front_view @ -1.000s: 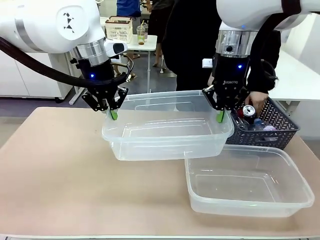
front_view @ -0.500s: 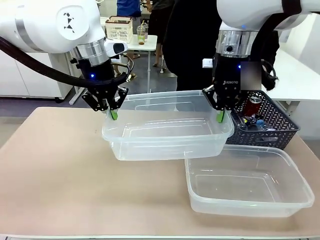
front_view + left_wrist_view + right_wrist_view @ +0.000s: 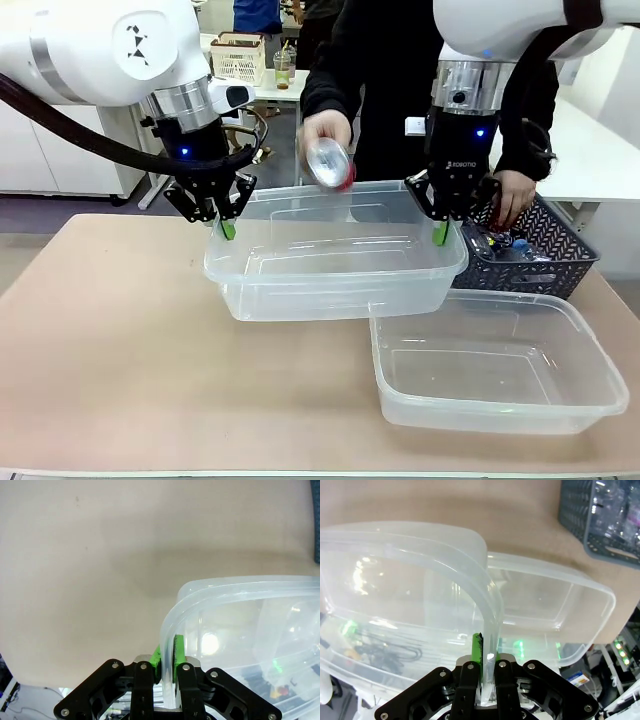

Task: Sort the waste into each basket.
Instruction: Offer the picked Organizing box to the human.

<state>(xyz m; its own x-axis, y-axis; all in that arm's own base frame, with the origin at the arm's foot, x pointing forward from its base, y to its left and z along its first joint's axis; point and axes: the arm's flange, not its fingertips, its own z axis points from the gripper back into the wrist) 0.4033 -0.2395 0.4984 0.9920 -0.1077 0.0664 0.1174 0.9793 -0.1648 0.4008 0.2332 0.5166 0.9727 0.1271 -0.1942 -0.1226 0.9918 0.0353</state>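
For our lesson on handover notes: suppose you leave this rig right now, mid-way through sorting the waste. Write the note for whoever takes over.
Left gripper: fingers shut on the left rim of the clear tub.
Right gripper: fingers shut on its right rim; the tub is held between the two.
The person's hand holds a red can over that tub; the other hand is at the dark basket with more waste.
A second tub sits on the table, front right.
Done: no waste seen in either tub.
Left: all the sorting.

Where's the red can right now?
In the front view, the red can is in the person's hand, above the far rim of the raised clear tub, near the picture's middle.
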